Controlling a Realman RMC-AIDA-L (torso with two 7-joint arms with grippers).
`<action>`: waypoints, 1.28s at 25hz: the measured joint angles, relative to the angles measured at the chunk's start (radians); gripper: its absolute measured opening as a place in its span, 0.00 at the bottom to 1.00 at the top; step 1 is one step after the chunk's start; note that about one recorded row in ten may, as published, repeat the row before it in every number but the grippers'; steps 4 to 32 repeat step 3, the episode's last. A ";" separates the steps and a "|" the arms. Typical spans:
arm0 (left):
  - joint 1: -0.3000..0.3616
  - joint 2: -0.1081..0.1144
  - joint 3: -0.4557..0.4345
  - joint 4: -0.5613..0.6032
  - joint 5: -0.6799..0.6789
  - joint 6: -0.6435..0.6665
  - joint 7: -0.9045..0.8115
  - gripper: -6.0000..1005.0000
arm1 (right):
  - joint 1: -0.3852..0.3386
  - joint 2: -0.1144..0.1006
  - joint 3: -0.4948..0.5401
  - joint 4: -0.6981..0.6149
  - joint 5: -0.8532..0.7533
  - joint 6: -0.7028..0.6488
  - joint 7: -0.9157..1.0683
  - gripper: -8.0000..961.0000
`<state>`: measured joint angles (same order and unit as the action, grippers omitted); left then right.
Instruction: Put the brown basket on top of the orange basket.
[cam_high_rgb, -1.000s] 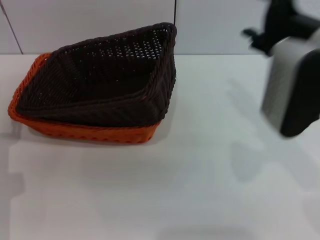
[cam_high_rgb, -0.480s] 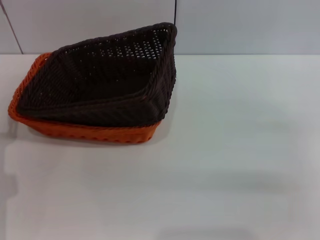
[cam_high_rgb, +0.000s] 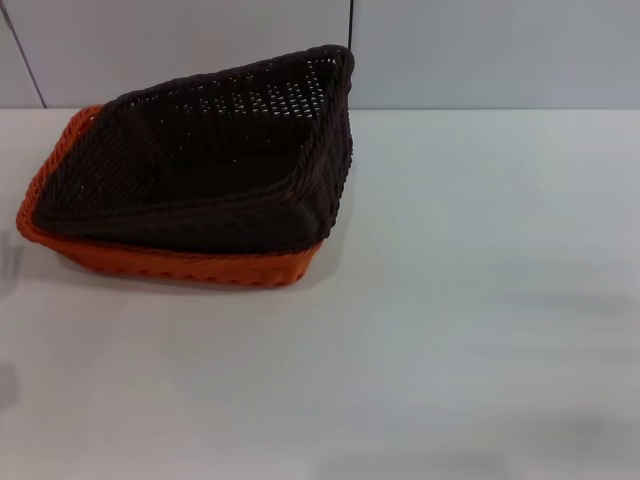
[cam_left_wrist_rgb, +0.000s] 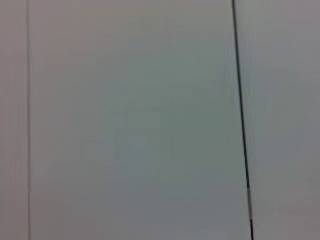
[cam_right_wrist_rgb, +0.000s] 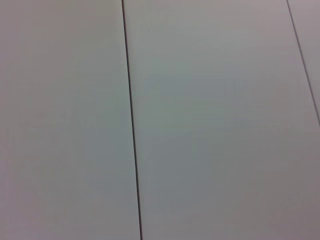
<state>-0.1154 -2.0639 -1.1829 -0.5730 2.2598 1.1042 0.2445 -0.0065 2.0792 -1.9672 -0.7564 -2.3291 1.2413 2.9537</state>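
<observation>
The brown basket (cam_high_rgb: 200, 165) sits inside the orange basket (cam_high_rgb: 170, 262) at the left of the white table in the head view. It lies tilted, its far right corner raised against the wall and its near left side sunk low. Only the orange basket's rim and near wall show below it. Neither gripper shows in any view. Both wrist views show only a plain pale wall with thin dark seams.
The white table (cam_high_rgb: 460, 330) stretches to the right and front of the baskets. A pale panelled wall (cam_high_rgb: 480, 50) stands right behind them, with a dark vertical seam above the brown basket's raised corner.
The right arm, seen at the right edge one second ago, has drawn out of the head view. The baskets have not moved.
</observation>
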 joint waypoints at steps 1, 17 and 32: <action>-0.001 0.000 0.000 0.012 0.000 0.007 -0.012 0.79 | 0.004 0.000 -0.005 0.010 0.003 0.012 0.000 0.76; -0.002 0.000 0.000 0.027 0.001 0.013 -0.027 0.79 | 0.007 0.002 -0.015 0.022 0.008 0.026 0.000 0.76; -0.002 0.000 0.000 0.027 0.001 0.013 -0.027 0.79 | 0.007 0.002 -0.015 0.022 0.008 0.026 0.000 0.76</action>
